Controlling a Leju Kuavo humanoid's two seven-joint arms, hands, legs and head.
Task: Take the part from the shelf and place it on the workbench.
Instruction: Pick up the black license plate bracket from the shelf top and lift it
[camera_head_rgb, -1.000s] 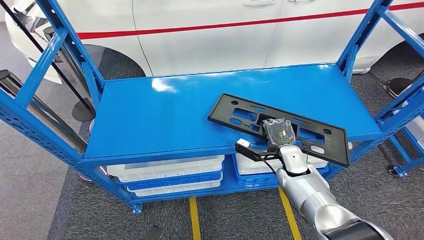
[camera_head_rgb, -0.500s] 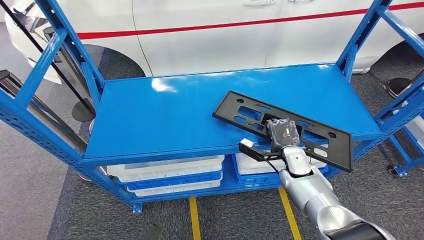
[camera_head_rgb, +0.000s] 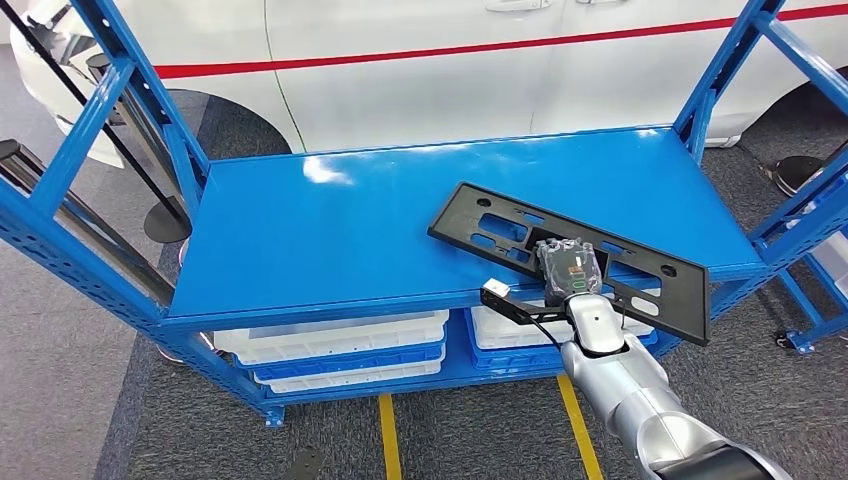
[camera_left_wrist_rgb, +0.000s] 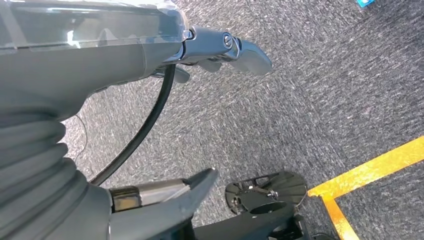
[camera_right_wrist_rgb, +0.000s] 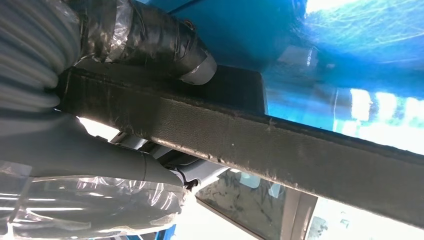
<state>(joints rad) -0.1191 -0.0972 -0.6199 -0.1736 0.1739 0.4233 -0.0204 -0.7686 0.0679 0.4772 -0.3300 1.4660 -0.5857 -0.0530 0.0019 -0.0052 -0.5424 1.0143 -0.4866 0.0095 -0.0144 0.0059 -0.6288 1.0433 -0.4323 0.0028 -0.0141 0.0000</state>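
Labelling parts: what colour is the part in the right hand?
Black part; head view shows it best.

The left hand (camera_left_wrist_rgb: 150, 120) is hanging over a grey carpeted floor (camera_left_wrist_rgb: 320, 95), coming in from the picture's edge with its grey ribbed cover (camera_left_wrist_rgb: 35, 170) bulking large in the foreground. A clear plastic film (camera_left_wrist_rgb: 90, 22) is lying over the back of the hand. Its fingers (camera_left_wrist_rgb: 235, 47) are standing apart from the thick grey thumb (camera_left_wrist_rgb: 175, 197), with nothing lying between them. A black cable (camera_left_wrist_rgb: 142, 130) is curving across the gap from the fingers' side down toward the thumb. A yellow tape line (camera_left_wrist_rgb: 370, 167) is running across the floor and turning a corner.
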